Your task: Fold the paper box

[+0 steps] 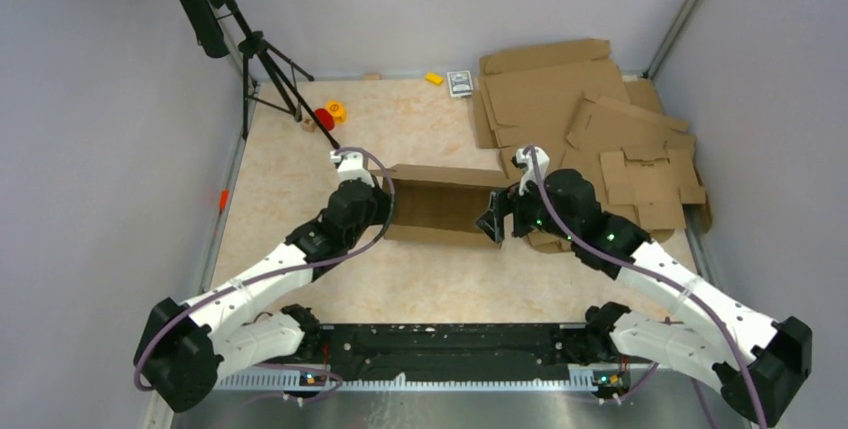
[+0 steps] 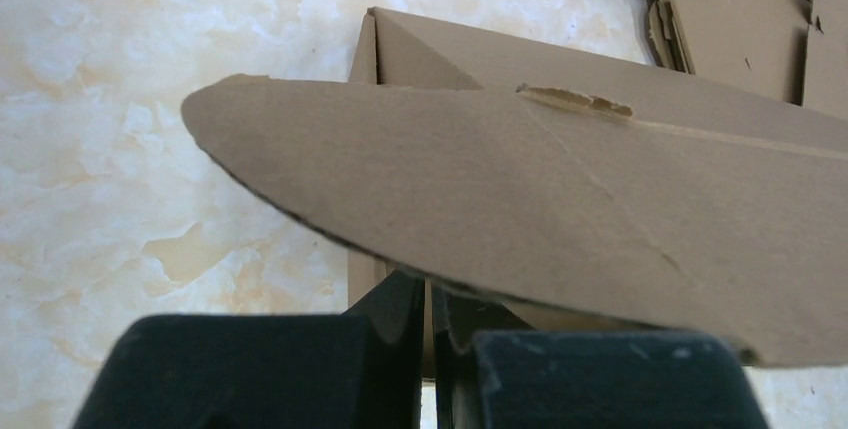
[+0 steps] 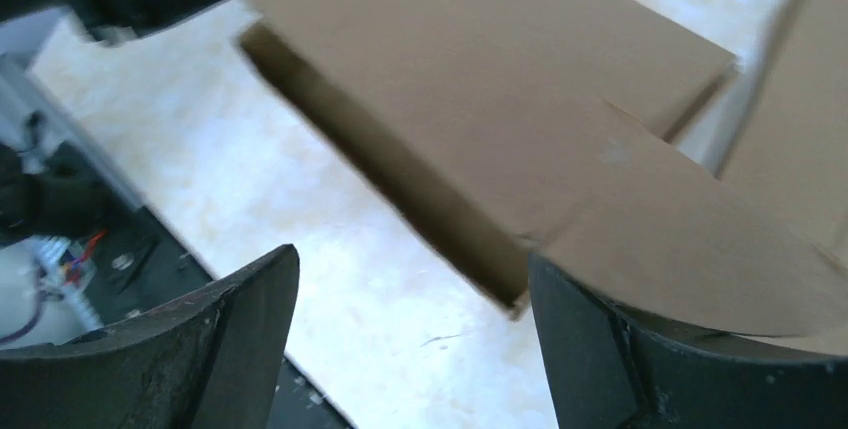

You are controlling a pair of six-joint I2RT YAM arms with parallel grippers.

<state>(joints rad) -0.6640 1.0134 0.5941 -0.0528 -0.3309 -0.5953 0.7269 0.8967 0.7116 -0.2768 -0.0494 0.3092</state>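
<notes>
One paper box point(image 1: 440, 207). Two arms: left arm point(image 1: 265, 279) and right arm point(image 1: 680, 284). Two grippers: left gripper point(image 1: 388, 201) and right gripper point(image 1: 495, 219). One pile of flat cardboard blanks point(image 1: 560, 109), several overlapping, exact number unclear. One tripod point(image 1: 262, 59). One yellow block point(image 1: 434, 78), one red disc point(image 1: 324, 118), one orange piece point(image 1: 336, 107), one small patterned box point(image 1: 459, 83).

**TWIN SIX-JOINT ARMS, BLACK AND WHITE**

Left arm point(image 1: 250, 284) and right arm point(image 1: 690, 294): white link shells, black joint housings, a mauve cable point(image 1: 362, 151) looped along each. Green indicator lights point(image 1: 541, 221) on the right wrist. Left end effector point(image 2: 428, 299) and right end effector point(image 3: 412, 269): matte black, scuffed fingers.
</notes>
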